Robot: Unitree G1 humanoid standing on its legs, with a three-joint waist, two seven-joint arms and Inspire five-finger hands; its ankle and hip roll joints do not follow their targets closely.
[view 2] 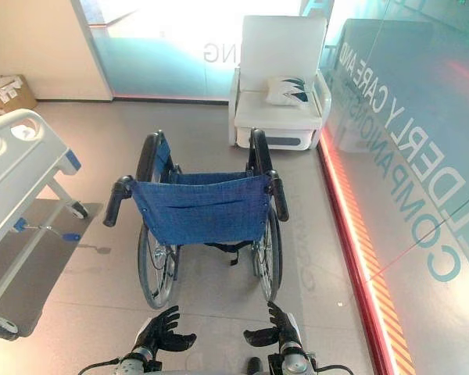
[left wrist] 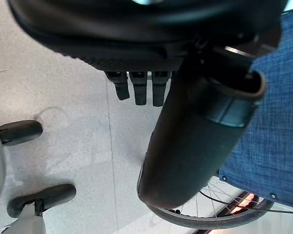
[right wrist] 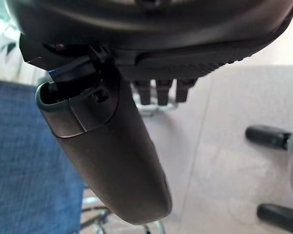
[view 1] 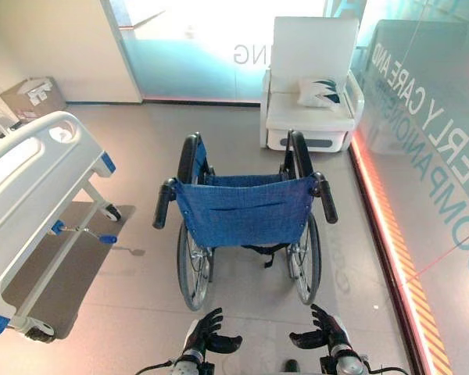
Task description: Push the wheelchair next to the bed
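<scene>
**Wheelchair ahead of me, both hands open and off its handles**

I am looking down at a wheelchair with a blue fabric backrest, standing on a grey floor with its back toward me. Its two black push handles stick out toward me: the left push handle and the right push handle. Large spoked wheels sit under the seat on either side.

My left hand is low in the head view, below and well short of the left handle. Its fingers are spread apart and loosely bent, and it holds nothing. My right hand mirrors it on the other side, its fingers likewise apart and empty. The wrist views show each thumb standing out with floor and blue fabric past it.

The bed, white with blue fittings, stands to my left, angled away, with a darker mat under it. The wheelchair is apart from the bed, with open floor between them.

Beyond the wheelchair a white armchair holds a patterned cushion. A glass wall runs along my right. A cardboard box sits in the far left corner.
</scene>
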